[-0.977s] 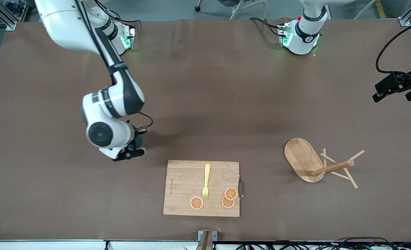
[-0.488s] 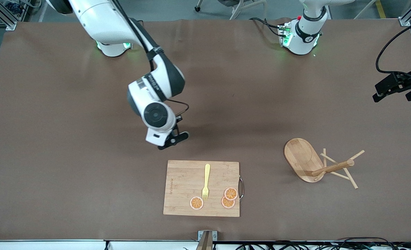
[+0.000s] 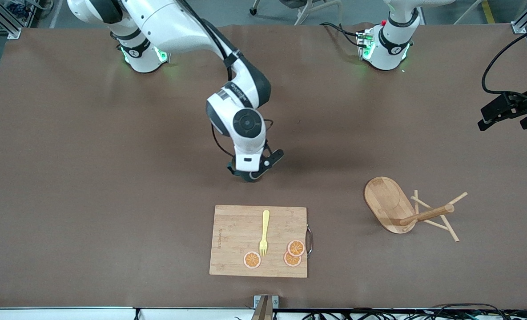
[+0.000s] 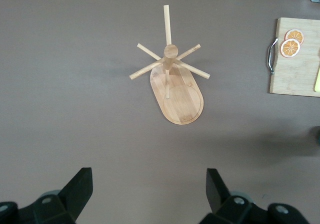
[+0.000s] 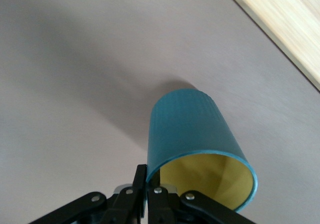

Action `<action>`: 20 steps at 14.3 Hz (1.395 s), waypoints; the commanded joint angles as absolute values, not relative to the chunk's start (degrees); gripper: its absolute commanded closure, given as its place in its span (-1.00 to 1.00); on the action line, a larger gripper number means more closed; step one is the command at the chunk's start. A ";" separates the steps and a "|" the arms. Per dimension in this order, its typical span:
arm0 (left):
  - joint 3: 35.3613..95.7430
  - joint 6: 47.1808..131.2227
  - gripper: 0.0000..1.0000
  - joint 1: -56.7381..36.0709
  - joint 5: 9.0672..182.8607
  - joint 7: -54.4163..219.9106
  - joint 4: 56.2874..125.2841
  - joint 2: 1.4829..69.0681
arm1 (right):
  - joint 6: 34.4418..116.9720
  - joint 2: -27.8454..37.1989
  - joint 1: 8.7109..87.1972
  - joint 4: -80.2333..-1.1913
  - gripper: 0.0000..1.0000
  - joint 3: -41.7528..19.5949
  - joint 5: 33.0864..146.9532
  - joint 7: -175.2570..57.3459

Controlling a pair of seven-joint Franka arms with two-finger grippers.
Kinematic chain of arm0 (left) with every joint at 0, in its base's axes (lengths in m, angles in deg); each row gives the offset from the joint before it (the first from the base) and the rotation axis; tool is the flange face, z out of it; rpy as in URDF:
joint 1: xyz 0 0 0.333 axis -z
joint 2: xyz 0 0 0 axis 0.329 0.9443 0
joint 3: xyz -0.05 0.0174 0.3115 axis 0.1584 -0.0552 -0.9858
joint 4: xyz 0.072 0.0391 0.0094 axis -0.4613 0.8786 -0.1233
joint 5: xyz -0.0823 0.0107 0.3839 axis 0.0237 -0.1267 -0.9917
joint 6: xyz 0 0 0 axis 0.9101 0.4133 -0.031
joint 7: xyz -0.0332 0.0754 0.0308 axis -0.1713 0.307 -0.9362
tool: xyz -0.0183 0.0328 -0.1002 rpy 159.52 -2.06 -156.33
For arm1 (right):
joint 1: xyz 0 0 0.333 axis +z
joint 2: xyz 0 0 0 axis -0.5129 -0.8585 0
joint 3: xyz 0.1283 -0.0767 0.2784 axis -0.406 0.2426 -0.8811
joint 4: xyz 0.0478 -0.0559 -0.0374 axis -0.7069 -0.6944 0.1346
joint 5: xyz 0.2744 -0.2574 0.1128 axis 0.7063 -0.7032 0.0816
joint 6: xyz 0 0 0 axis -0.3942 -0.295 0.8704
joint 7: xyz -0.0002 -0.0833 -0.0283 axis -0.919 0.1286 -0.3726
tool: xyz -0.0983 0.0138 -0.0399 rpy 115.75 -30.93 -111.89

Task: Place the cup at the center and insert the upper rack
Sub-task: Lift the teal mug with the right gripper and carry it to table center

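My right gripper (image 3: 251, 172) is at the table's middle, shut on the rim of the dark teal cup (image 5: 192, 134), one finger inside the yellow interior and one outside. In the front view the hand hides most of the cup (image 3: 244, 175). The cup is low at the table; I cannot tell whether it touches. The upper rack (image 3: 408, 211), a bamboo mug tree, stands on its base toward the left arm's end, post pointing up. It also shows in the left wrist view (image 4: 176, 87). My left gripper (image 4: 150, 179) is open and empty and waits at that end (image 3: 508, 113).
A wooden cutting board (image 3: 232, 242) with a yellow fork (image 3: 264, 233) and three orange slices (image 3: 295, 248) lies nearer to the front camera than the cup. The board's metal handle (image 3: 309, 240) faces the rack.
My right arm has swung from the right arm's end of the table to the middle, carrying the cup. The left arm and the rack have not moved.
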State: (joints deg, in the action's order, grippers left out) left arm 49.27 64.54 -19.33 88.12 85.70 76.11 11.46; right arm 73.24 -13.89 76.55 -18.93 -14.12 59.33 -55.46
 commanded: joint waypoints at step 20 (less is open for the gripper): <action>49.51 63.97 -1.00 -19.12 88.11 85.24 75.45 11.50 | 72.40 -23.71 84.64 -4.44 0.96 -13.36 60.03 -43.04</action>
